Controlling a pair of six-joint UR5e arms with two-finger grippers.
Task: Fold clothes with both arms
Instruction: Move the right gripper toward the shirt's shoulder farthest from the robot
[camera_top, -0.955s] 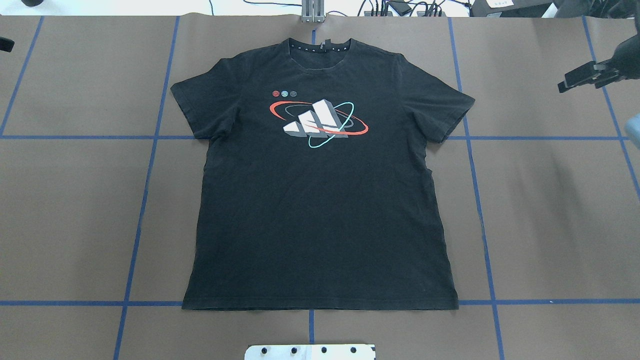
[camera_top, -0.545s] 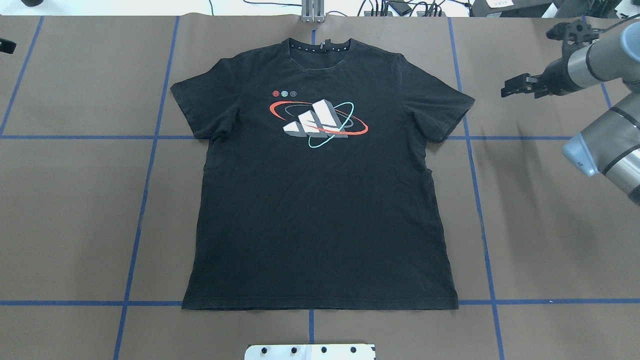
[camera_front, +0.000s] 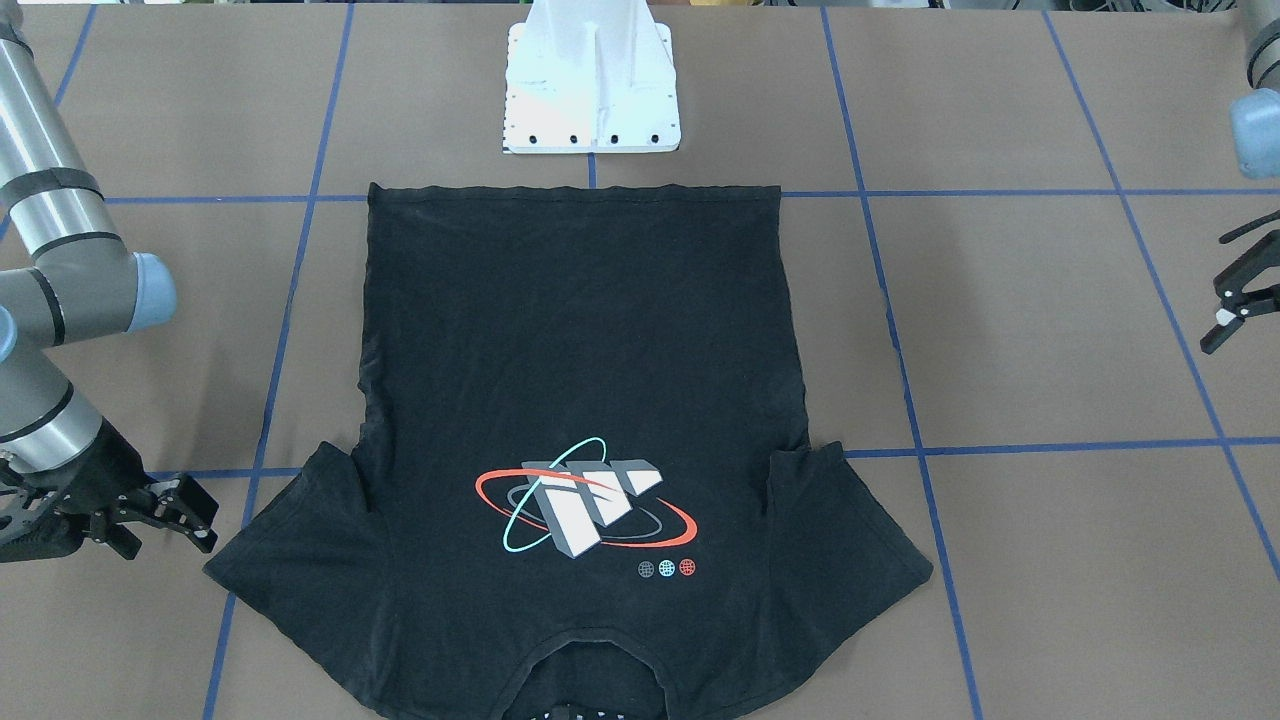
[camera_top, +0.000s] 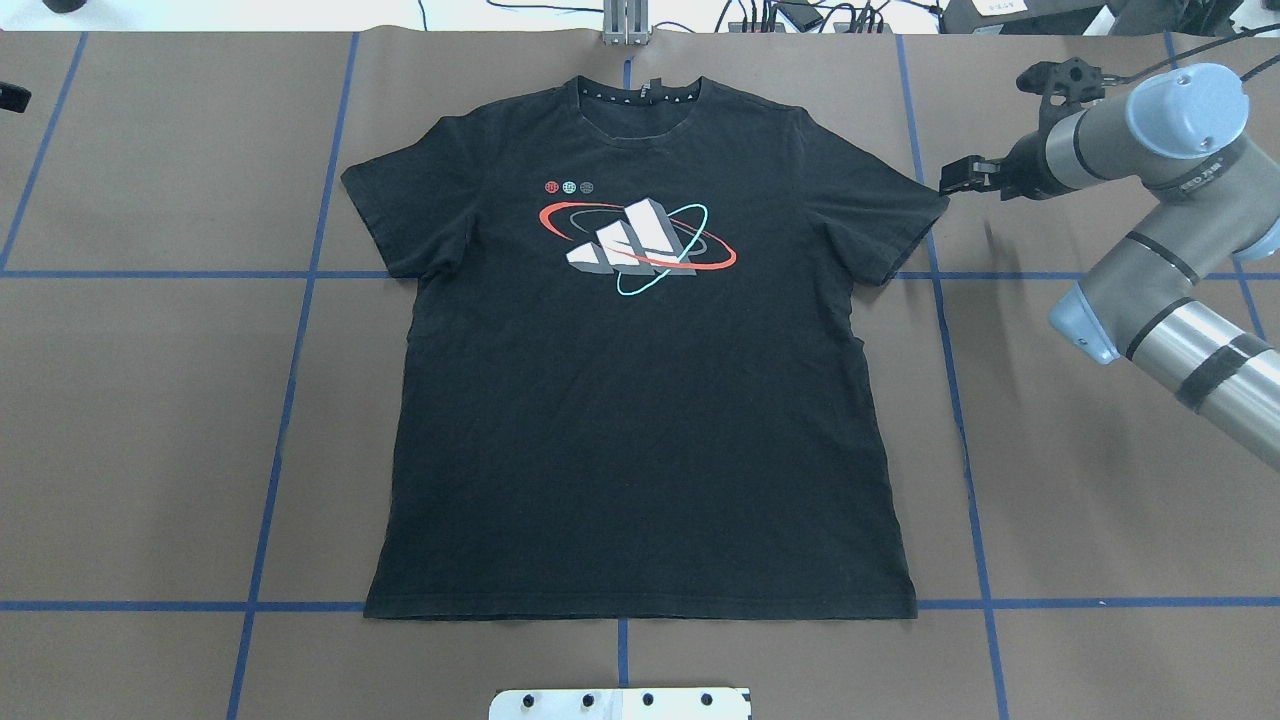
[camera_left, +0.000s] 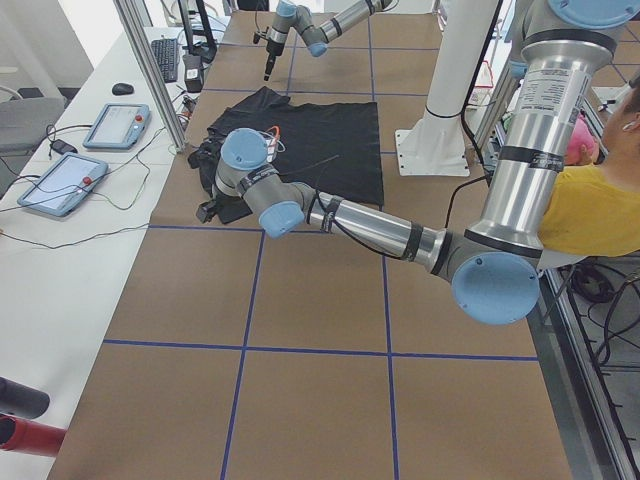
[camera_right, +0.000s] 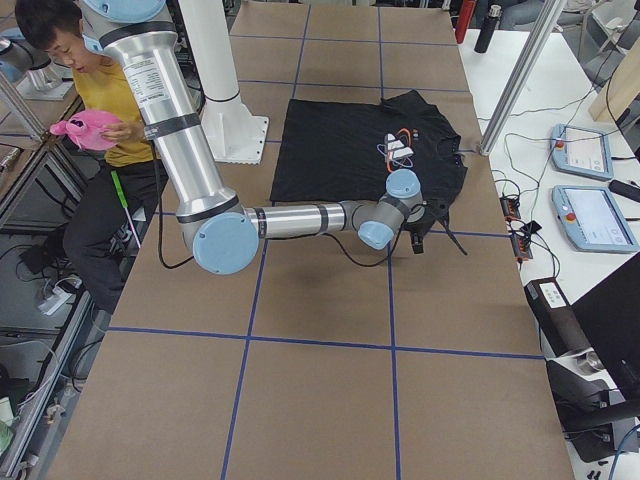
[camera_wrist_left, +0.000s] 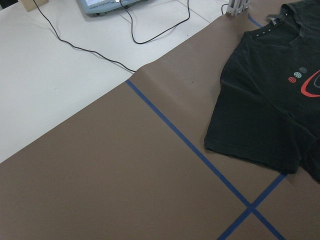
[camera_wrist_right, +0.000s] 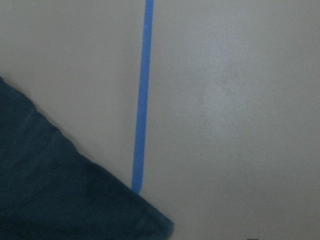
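T-shirt (camera_top: 640, 420): laid flat, graphic up, on the brown table (camera_top: 150, 400).
Right gripper (camera_top: 948, 181): 2 fingers parted, held just beside the sleeve (camera_top: 895, 220).
Left gripper (camera_front: 1215, 318): fingers parted, held well apart from the T-shirt.

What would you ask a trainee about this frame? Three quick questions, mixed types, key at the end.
1. True or false: the T-shirt is already folded in half.
2. Which part of the shirt is the right gripper nearest? A) bottom hem B) collar C) sleeve tip
3. Fill in the blank: the shirt lies flat with its graphic facing ___.

Key: 1 false, it lies spread out with both sleeves out; 2 C; 3 up.
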